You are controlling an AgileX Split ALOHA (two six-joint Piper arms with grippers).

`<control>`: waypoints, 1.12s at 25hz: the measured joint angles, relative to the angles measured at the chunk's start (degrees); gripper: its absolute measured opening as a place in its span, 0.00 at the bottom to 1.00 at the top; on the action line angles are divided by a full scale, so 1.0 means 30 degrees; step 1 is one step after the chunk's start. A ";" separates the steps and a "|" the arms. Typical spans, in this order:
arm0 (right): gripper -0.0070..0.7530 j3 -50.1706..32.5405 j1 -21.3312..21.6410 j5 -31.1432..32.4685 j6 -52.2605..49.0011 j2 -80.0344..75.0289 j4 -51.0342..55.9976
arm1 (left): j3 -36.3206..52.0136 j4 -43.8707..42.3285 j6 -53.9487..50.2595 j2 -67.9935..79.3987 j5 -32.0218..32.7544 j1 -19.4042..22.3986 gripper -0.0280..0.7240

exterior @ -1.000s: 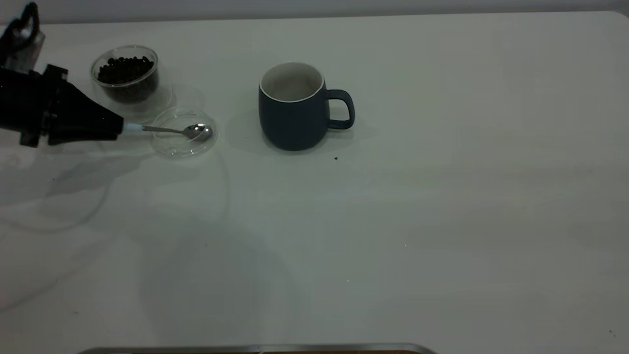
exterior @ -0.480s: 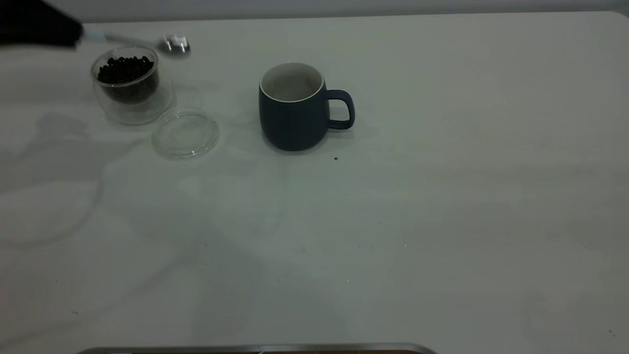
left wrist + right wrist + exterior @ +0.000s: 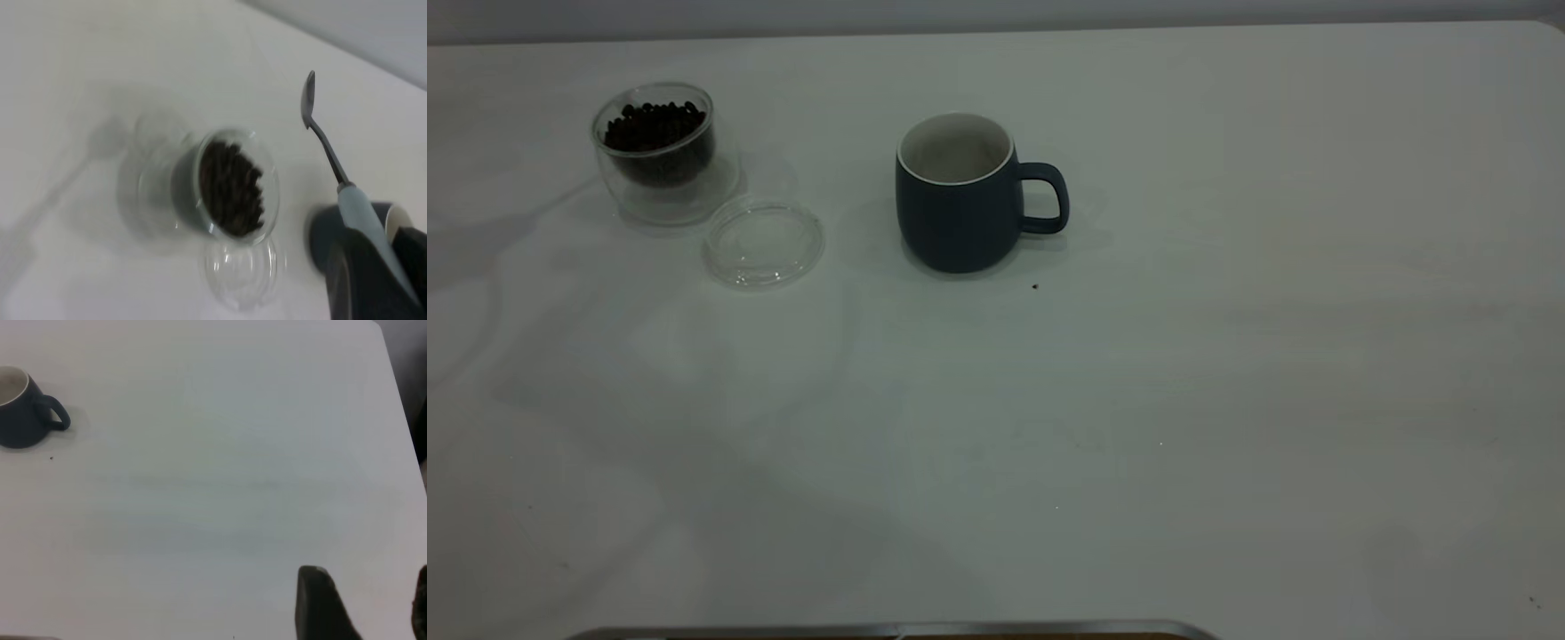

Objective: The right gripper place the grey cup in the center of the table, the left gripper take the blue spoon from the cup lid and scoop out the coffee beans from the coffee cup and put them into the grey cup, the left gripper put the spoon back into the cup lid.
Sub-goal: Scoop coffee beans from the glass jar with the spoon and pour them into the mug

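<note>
Left pincer [image 3: 373, 267]: clenched on the pale handle of the blue spoon [image 3: 325, 143], out of the exterior view, raised above the table's far-left corner. From my wrist camera the spoon's bowl points away from me, past the coffee cup and clear of it; I see no beans in the bowl.

Right pincer [image 3: 363, 603]: released, fingers spread with nothing between them, parked over the table's right side, well apart from all items.

Grey cup [image 3: 959, 194]: upright toward the far edge, near the middle of the table's width, handle turned toward the right edge, white interior showing no beans.

Coffee cup [image 3: 660, 151]: upright near the far-left corner, holding coffee beans [image 3: 655, 126] close to its rim.

Cup lid [image 3: 764, 241]: flat on the table [image 3: 1138, 427], just beside the coffee cup on its near-right side, nothing lying in it.

Step in hand, as I judge it: grey cup placed, spoon lifted off the lid, scoop not yet made.

Next move calls for: bringing the spoon bowl over the coffee cup's mouth, tipping it down into the beans, then lifting level so none roll off on the way to the grey cup.
</note>
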State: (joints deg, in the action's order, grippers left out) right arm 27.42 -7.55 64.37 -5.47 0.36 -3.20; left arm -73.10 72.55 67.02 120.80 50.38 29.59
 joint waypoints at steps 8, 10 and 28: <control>0.50 0.0000 0.0000 0.0000 0.0000 0.0000 0.0000 | -0.0008 -0.1065 -0.0202 0.2930 0.1032 0.0135 0.22; 0.50 0.0000 0.0000 0.0000 -0.0018 0.0000 0.0000 | -0.0008 -0.1083 -0.0202 0.3277 0.0834 0.0135 0.22; 0.50 0.0000 0.0000 0.0000 0.0001 0.0000 0.0000 | -0.0114 0.0136 0.0084 0.4355 0.0396 0.0047 0.22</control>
State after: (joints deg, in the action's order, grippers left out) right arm 27.42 -7.55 64.37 -5.47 0.36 -3.20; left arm -73.44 72.96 67.27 133.87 51.57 29.74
